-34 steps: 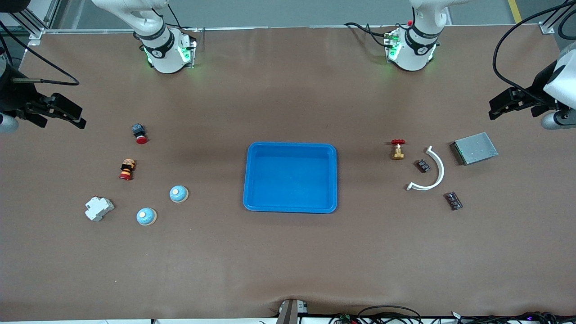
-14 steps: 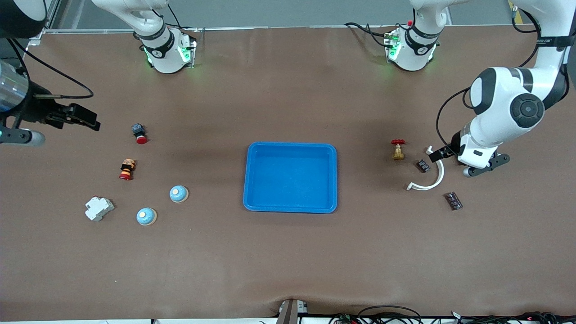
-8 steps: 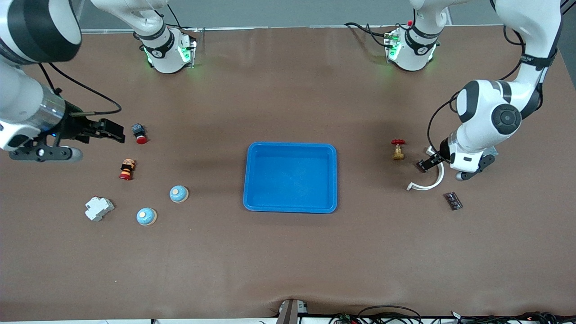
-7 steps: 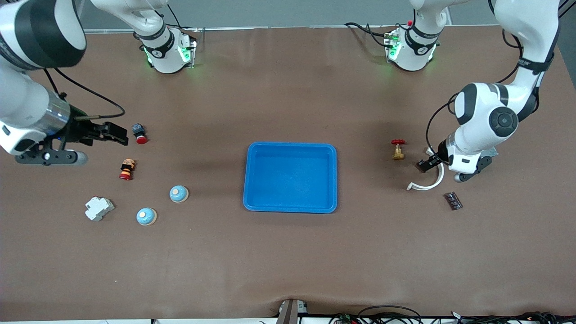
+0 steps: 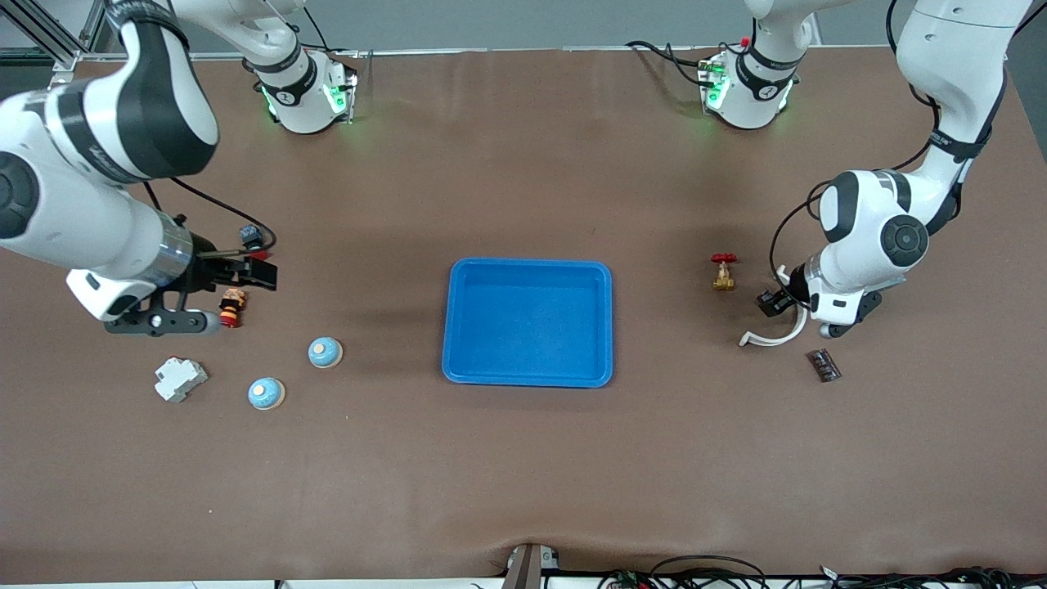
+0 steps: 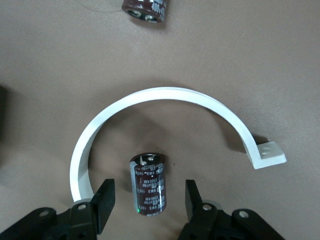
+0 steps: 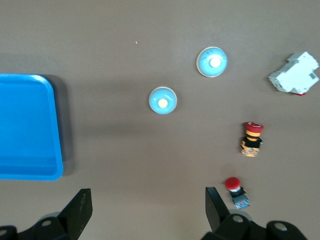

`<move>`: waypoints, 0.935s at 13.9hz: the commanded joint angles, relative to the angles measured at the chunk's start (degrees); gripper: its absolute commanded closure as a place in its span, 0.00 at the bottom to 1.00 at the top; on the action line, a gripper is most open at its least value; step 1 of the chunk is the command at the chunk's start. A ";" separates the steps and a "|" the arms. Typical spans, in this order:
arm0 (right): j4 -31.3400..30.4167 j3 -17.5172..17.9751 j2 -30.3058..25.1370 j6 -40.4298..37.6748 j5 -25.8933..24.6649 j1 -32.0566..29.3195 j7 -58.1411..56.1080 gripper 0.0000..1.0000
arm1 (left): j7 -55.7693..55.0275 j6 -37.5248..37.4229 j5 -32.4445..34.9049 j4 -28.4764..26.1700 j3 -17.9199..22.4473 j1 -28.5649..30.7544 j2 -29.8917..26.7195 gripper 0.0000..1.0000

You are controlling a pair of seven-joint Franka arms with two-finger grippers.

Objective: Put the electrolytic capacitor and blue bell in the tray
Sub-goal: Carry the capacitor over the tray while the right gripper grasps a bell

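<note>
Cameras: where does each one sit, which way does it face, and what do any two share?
Front view: high across the table, facing both arm bases; shows both arms and the tray.
Left wrist view: looks down past the left gripper at a capacitor inside a white curved bracket.
Right wrist view: looks down past the right gripper; shares tray and two blue bells with front.

Bright-blue tray (image 5: 527,372), dark maroon capacitor (image 6: 149,183), white curved bracket (image 6: 165,97), brown table (image 5: 523,474)

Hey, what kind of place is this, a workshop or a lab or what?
Probably a robotics lab bench: two Franka arms bolted to a brown-covered table, a blue tray at centre, and loose parts like a capacitor and a brass valve.
</note>
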 commanded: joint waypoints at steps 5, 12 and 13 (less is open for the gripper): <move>-6.94 -0.34 5.37 15.08 0.52 0.99 1.47 0.00 | -1.23 1.75 -0.64 0.35 -0.16 -0.43 1.69 0.88; -12.03 -0.34 12.14 28.08 0.34 -0.41 -5.91 0.00 | -3.08 0.96 0.07 0.79 -1.65 -2.27 -1.47 1.00; -13.27 -0.43 13.02 30.90 0.25 -0.41 -6.79 0.00 | -4.83 0.35 0.07 1.05 -2.44 -2.63 -2.26 1.00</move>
